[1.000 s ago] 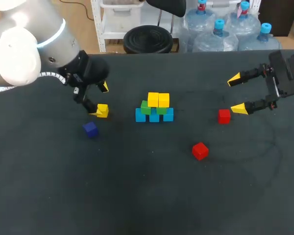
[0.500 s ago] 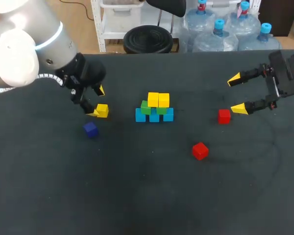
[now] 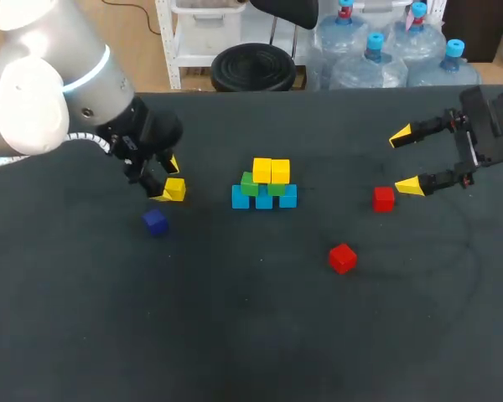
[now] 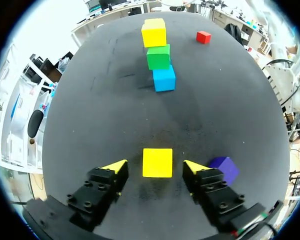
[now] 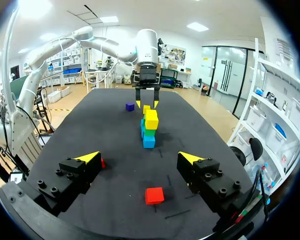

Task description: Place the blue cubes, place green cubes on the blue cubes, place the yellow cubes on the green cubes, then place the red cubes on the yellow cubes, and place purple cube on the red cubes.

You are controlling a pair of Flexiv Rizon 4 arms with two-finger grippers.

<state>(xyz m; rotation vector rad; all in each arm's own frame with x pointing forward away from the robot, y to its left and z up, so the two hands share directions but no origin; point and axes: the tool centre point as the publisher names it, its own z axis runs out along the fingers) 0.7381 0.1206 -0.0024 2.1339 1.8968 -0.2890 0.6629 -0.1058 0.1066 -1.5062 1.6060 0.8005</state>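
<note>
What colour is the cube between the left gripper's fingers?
The cube is yellow; see left wrist view.

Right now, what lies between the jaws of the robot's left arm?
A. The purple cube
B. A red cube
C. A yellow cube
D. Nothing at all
C: in the left wrist view a yellow cube lies on the table between the open jaws, with a gap on each side, while the purple cube sits outside them.
</note>
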